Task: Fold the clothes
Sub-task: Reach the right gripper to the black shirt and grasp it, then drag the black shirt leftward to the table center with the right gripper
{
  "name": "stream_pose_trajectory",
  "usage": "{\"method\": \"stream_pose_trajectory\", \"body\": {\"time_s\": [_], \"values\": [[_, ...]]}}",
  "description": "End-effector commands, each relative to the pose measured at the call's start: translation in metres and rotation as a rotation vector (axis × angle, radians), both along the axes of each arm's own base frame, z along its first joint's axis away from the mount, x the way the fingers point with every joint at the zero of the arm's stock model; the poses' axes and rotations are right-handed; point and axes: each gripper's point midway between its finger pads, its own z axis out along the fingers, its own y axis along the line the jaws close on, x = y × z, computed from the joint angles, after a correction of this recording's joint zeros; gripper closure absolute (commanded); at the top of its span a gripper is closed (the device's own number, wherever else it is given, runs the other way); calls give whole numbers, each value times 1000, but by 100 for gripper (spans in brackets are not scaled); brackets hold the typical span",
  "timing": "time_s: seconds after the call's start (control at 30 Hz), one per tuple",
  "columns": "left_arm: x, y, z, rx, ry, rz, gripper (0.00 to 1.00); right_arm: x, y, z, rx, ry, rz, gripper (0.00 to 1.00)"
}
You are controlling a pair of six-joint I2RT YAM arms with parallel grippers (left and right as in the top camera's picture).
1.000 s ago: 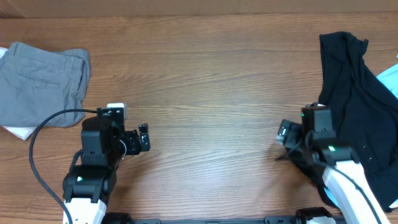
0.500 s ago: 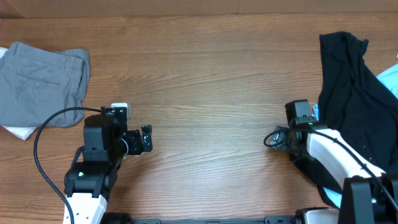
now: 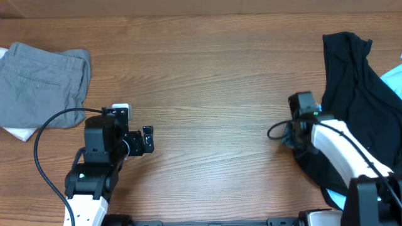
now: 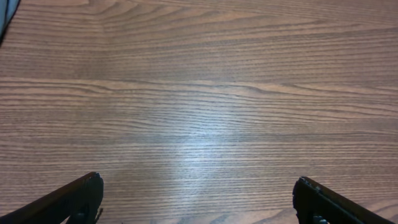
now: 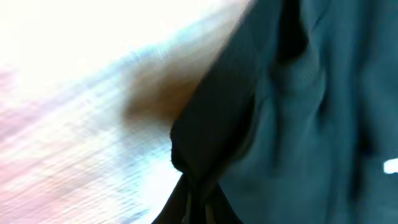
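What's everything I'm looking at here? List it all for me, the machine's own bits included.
black shirt: one, black, crumpled on the right side of the table
light blue T-shirt: one, light blue, at the right edge, showing past the black shirt
grey trousers: one, grey, folded, far left
white cloth: one, white, peeking from under the grey trousers
table: one, brown wood, under everything
left gripper: one, black, open over bare wood
right gripper: one, black, shut on the black shirt's edge
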Motion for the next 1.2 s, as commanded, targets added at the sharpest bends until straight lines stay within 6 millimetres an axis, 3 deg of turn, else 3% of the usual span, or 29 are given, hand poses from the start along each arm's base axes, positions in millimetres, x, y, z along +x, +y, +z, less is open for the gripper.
{"method": "stream_pose_trajectory", "body": {"time_s": [0.0, 0.13, 0.17, 0.2, 0.27, 0.37, 0.5, 0.73, 0.87, 1.03, 1.07, 1.1, 1.13, 1.17], "values": [[5, -2, 11, -15, -26, 0, 0, 45, -5, 69, -27, -207, -20, 96], [5, -2, 11, -15, -26, 0, 0, 77, 11, 145, 52, -381, 32, 96], [5, -2, 11, -15, -26, 0, 0, 88, 39, 178, 163, -446, 170, 96], [5, -2, 11, -15, -26, 0, 0, 90, 51, 188, 209, -466, 228, 96], [5, -2, 11, -15, -26, 0, 0, 90, 95, 226, 374, -540, 410, 96], [6, -2, 12, -16, -30, 0, 0, 82, 136, 253, 507, -580, 540, 96], [5, -2, 11, -16, -29, 0, 0, 69, 173, 244, 555, -526, 632, 96], [5, -2, 12, -16, -29, 0, 0, 61, 241, 201, 598, -390, 781, 96], [5, -2, 12, -16, -29, 0, 0, 79, 282, 184, 621, -427, 856, 96], [6, -2, 12, -16, -29, 0, 0, 116, 336, 190, 664, -624, 948, 96], [6, -2, 12, -16, -29, 0, 0, 125, 351, 191, 677, -681, 972, 91], [6, -2, 12, -16, -29, 0, 0, 128, 354, 190, 679, -693, 977, 78], [6, -2, 12, -16, -29, 0, 0, 131, 354, 189, 672, -701, 973, 53], [6, -2, 12, -16, -29, 0, 0, 134, 352, 187, 648, -704, 960, 37]]}}
